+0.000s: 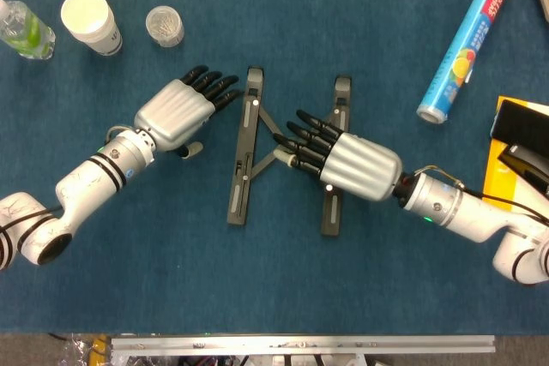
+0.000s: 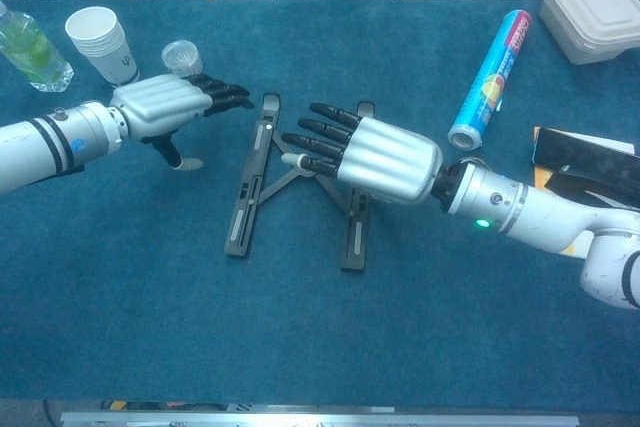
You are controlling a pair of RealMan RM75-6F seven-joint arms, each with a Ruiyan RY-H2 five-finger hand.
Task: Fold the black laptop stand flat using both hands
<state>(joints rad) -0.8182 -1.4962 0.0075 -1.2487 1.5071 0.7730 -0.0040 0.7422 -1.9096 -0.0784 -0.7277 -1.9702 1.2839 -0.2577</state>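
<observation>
A deep blue felt-like table cover (image 1: pixel 283 297) lies under everything. The slim folding laptop stand (image 1: pixel 244 160) is black with small white dots along its bars. Both robot hands, left (image 1: pixel 176 113) and right (image 1: pixel 347 163), have ribbed silver backs and black fingers; their arms are white, the left one ringed with black bands. A white paper cup (image 1: pixel 89 21), a clear bottle with green contents (image 1: pixel 21 30) and a blue roll printed with yellow and orange (image 1: pixel 467 40) sit around them.
</observation>
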